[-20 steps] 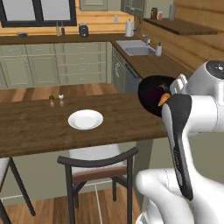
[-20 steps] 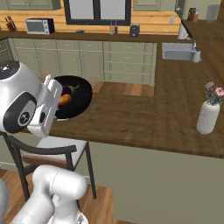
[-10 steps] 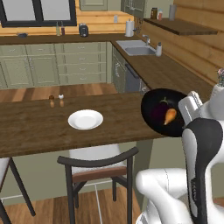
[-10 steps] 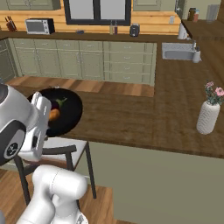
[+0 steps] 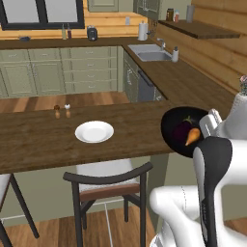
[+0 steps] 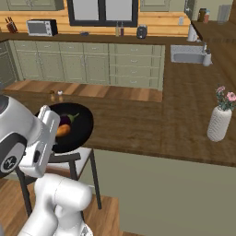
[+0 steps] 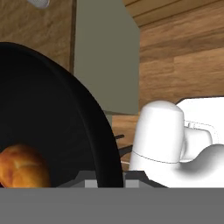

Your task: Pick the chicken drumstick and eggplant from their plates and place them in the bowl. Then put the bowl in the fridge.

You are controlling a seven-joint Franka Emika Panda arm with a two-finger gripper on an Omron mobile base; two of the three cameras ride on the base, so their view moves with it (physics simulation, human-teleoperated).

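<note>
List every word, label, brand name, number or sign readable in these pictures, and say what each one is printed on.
No readable text anywhere.
The round emblem on the arm's dark joint is a logo mark, not letters I can read.
The microwave shows no legible brand or digits at this size.
The bottles and jars on the shelf are too small and blurred to show any label.
The bowl and the white plate are plain.

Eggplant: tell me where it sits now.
The eggplant lies inside the black bowl, beside the chicken drumstick, off the counter's edge at the left base view's right.
</note>
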